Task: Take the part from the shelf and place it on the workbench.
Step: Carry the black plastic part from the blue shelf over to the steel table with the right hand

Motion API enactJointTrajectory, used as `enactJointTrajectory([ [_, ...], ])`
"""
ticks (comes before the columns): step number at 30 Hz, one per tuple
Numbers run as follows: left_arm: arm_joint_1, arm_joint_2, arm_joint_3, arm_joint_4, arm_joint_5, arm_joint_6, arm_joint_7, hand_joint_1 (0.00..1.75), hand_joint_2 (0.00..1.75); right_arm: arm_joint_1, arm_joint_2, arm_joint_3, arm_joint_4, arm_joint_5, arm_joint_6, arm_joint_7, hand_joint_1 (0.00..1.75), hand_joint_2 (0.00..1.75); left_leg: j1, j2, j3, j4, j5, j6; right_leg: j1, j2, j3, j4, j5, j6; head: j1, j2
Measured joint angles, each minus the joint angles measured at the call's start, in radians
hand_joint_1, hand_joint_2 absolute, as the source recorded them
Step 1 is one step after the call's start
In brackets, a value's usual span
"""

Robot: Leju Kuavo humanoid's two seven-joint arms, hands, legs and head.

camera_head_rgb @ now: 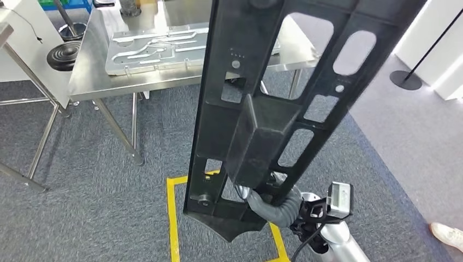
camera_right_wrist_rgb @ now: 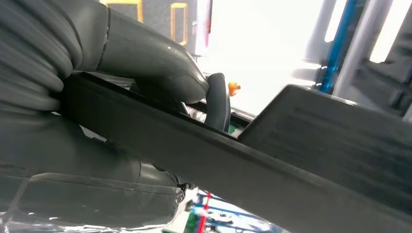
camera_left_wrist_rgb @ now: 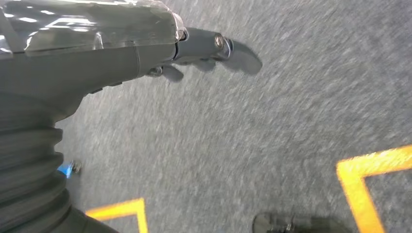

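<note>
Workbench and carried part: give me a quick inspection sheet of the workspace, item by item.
Surface: steel workbench ahead, across grey carpet.
Job's things: long black part with cut-out slots, held up in front of the head camera, not yet on the bench.
Clutter: a silver machined plate lies on the bench.
Hands: right hand grips the part at its lower end; left hand hangs over the carpet, holding nothing.
Cables: a black cable runs along the right wrist.
Surroundings: yellow floor tape on the carpet; a black round stand base to the right; a person's shoe at the right edge.
</note>
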Motion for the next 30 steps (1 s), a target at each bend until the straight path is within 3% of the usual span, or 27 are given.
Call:
enactJointTrajectory([
  [2, -0.003, 0.0, 0.0, 0.0, 0.001, 0.001, -0.001, 0.0, 1.75, 0.001, 0.0, 0.0, -0.004, 0.0, 0.0, -0.002, 1.75, 1.75, -0.001, -0.001, 0.019, -0.026, -0.022, 0.01, -0.001, 0.0, -0.002, 0.01, 0.005, 0.014, 0.0, 0.0],
  [4, -0.004, 0.001, 0.001, 0.0, 0.002, 0.001, -0.003, 0.0, 1.75, 0.001, 0.0, -0.001, -0.007, 0.0, 0.001, -0.002, 1.75, 1.75, 0.005, -0.003, 0.04, -0.045, -0.03, 0.02, -0.003, -0.002, -0.036, 0.072, 0.024, 0.027, 0.0, 0.0],
  [6, -0.005, 0.001, 0.001, 0.0, 0.002, 0.001, -0.006, 0.0, 1.75, 0.001, 0.0, -0.001, -0.008, -0.001, 0.001, -0.003, 1.75, 1.75, 0.008, -0.004, 0.066, -0.058, -0.041, 0.026, -0.007, -0.004, -0.114, 0.184, 0.015, 0.036, 0.0, 0.0],
  [8, -0.005, 0.001, 0.001, 0.0, 0.002, 0.001, -0.007, 0.0, 1.75, 0.003, 0.0, -0.001, -0.008, -0.001, 0.002, -0.003, 1.75, 1.75, 0.009, -0.005, 0.089, -0.061, -0.059, 0.027, -0.012, -0.006, -0.207, 0.281, -0.035, 0.042, 0.0, 0.0],
  [9, -0.003, 0.001, 0.001, 0.0, 0.003, 0.001, -0.006, 0.0, 1.75, 0.004, 0.0, -0.001, -0.008, -0.001, 0.002, -0.003, 1.75, 1.75, 0.01, -0.006, 0.103, -0.061, -0.07, 0.026, -0.015, -0.007, -0.241, 0.301, -0.054, 0.044, 0.0, 0.0],
  [10, -0.002, 0.001, 0.002, 0.0, 0.003, 0.001, -0.006, 0.0, 1.75, 0.004, 0.0, -0.001, -0.008, -0.001, 0.002, -0.002, 1.75, 1.75, 0.01, -0.007, 0.119, -0.061, -0.081, 0.024, -0.016, -0.009, -0.26, 0.291, -0.054, 0.046, 0.0, 0.0],
  [11, -0.002, 0.001, 0.002, 0.0, 0.003, 0.001, -0.006, 0.0, 1.75, 0.004, 0.0, -0.001, -0.008, -0.002, 0.002, -0.002, 1.75, 1.75, 0.011, -0.008, 0.137, -0.061, -0.094, 0.021, -0.017, -0.01, -0.263, 0.251, -0.029, 0.046, 0.0, 0.0],
  [14, -0.003, 0.001, 0.003, 0.0, 0.004, 0.0, -0.004, 0.0, 1.75, 0.005, 0.0, -0.002, -0.007, -0.001, 0.002, -0.002, 1.75, 1.75, 0.011, -0.01, 0.184, -0.061, -0.131, 0.008, -0.013, -0.016, -0.235, 0.08, 0.136, 0.036, 0.001, 0.0],
  [15, -0.004, 0.001, 0.004, 0.0, 0.005, 0.0, -0.003, 0.0, 1.75, 0.006, 0.0, -0.002, -0.006, -0.001, 0.002, -0.002, 1.75, 1.75, 0.01, -0.01, 0.191, -0.062, -0.141, 0.001, -0.01, -0.017, -0.231, 0.054, 0.172, 0.028, 0.001, 0.0],
  [16, -0.005, 0.001, 0.004, 0.0, 0.006, 0.0, -0.003, 0.0, 1.75, 0.006, 0.0, -0.002, -0.006, -0.001, 0.003, -0.003, 1.75, 1.75, 0.009, -0.009, 0.196, -0.061, -0.145, -0.006, -0.007, -0.017, -0.231, 0.049, 0.183, 0.019, 0.001, 0.0],
  [18, -0.007, 0.001, 0.005, 0.0, 0.007, 0.0, -0.002, 0.0, 1.75, 0.006, 0.0, -0.003, -0.007, -0.001, 0.005, -0.004, 1.75, 1.75, 0.011, -0.008, 0.194, -0.048, -0.143, -0.019, -0.005, -0.013, -0.224, 0.045, 0.179, 0.004, 0.0, 0.0],
  [20, -0.008, 0.001, 0.005, 0.0, 0.008, 0.0, -0.002, 0.0, 1.75, 0.005, 0.0, -0.004, -0.007, -0.001, 0.006, -0.005, 1.75, 1.75, 0.012, -0.007, 0.168, 0.012, -0.149, -0.026, -0.006, -0.012, -0.211, 0.036, 0.173, -0.009, 0.0, 0.0],
  [23, -0.008, 0.001, 0.006, 0.0, 0.008, -0.002, -0.001, 0.0, 1.75, 0.004, 0.002, -0.004, -0.007, 0.0, 0.007, -0.005, 1.75, 1.75, 0.013, -0.007, 0.062, 0.185, -0.234, -0.032, -0.002, -0.011, -0.199, 0.032, 0.162, -0.022, 0.0, 0.0],
  [24, -0.008, 0.001, 0.006, 0.0, 0.008, -0.002, 0.0, 0.0, 1.75, 0.004, 0.002, -0.004, -0.007, 0.0, 0.007, -0.005, 1.75, 1.75, 0.013, -0.007, 0.032, 0.222, -0.253, -0.032, 0.001, -0.01, -0.197, 0.033, 0.159, -0.024, 0.0, 0.0],
  [25, -0.007, 0.001, 0.007, 0.0, 0.008, -0.002, 0.001, 0.0, 1.75, 0.005, 0.002, -0.004, -0.007, 0.001, 0.007, -0.005, 1.75, 1.75, 0.013, -0.007, 0.017, 0.226, -0.248, -0.031, 0.004, -0.009, -0.193, 0.033, 0.156, -0.026, 0.0, 0.0],
  [26, -0.007, 0.001, 0.008, 0.0, 0.009, -0.002, 0.002, 0.0, 1.75, 0.005, 0.002, -0.004, -0.007, 0.002, 0.007, -0.005, 1.75, 1.75, 0.011, -0.007, 0.018, 0.195, -0.219, -0.027, 0.007, -0.008, -0.188, 0.033, 0.153, -0.026, 0.0, 0.0],
  [28, -0.007, 0.002, 0.009, 0.0, 0.009, -0.003, 0.003, 0.0, 1.75, 0.003, 0.004, -0.004, -0.007, 0.004, 0.007, -0.005, 1.75, 1.75, 0.005, -0.007, 0.056, 0.067, -0.13, -0.011, 0.011, -0.007, -0.178, 0.033, 0.148, -0.026, 0.0, 0.0],
  [30, -0.008, 0.005, 0.01, 0.0, 0.009, -0.003, 0.003, 0.0, 1.75, 0.002, 0.006, -0.004, -0.007, 0.005, 0.007, -0.004, 1.75, 1.75, -0.004, -0.007, 0.081, -0.02, -0.104, 0.005, 0.014, -0.006, -0.175, 0.034, 0.146, -0.02, 0.0, 0.0],
])
